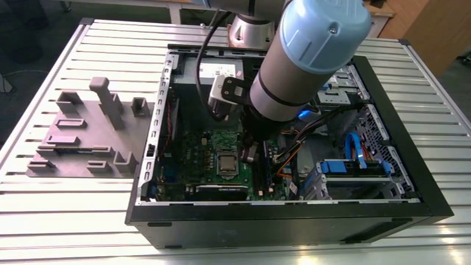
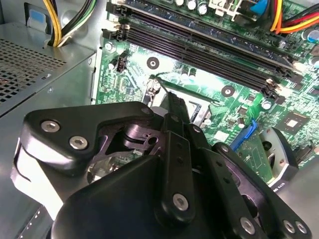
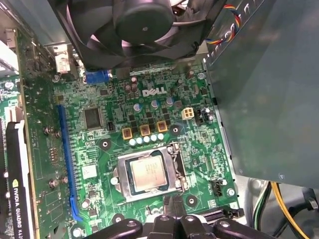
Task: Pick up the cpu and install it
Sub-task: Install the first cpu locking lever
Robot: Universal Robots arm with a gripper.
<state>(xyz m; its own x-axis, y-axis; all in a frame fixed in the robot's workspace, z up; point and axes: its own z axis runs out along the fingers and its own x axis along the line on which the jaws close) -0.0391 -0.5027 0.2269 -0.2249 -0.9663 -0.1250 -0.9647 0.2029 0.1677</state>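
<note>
cpu (image 3: 148,174) lies flat in its socket, mid-motherboard (image 3: 199,164), inside the open computer case (image 1: 294,221); tool (image 3: 172,204) clenched on nothing, tips just beside the socket's edge; install step looks near done; whatever follows calls for keeping tips off the socket frame.

**Matt black, dull silver, glossy green**

The gripper (image 2: 172,102) is matt black with smooth links, set with bright steel screws. Just beyond its tip, the cpu (image 3: 148,174) has a flat silvery-grey metal top with a dull sheen, framed by a shiny metal socket bracket (image 3: 178,172). Beneath the gripper, the motherboard (image 3: 119,149) is glossy green. Beside it, the grey box (image 3: 269,99) is smooth sheet metal. Past the cpu, the fan (image 3: 142,22) is glossy black plastic.
</note>
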